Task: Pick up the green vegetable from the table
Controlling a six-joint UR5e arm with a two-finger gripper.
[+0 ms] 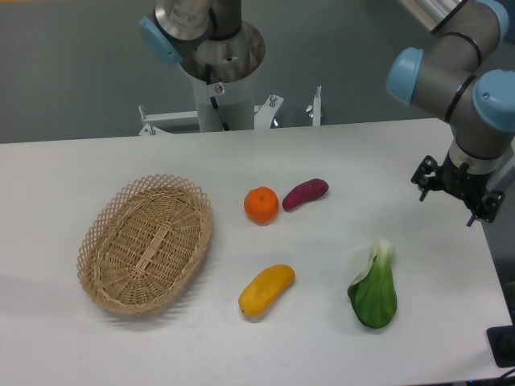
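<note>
Currently gripper at two o'clock from green vegetable, jaws apparently parted, empty; tapered stem may slip.

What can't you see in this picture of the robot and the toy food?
- Gripper, camera view: fingers too small and dark to tell open or shut.
- Robot arm: its upper part is cut off by the top and right edges.
- Green vegetable: underside hidden against the table.
- Basket: far outer wall hidden by its own rim.

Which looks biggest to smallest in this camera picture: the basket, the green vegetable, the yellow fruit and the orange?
1. Wicker basket, by far the largest.
2. Green vegetable.
3. Yellow fruit, a little smaller than the vegetable.
4. Orange, smallest, though it lies farther from the camera.
</note>
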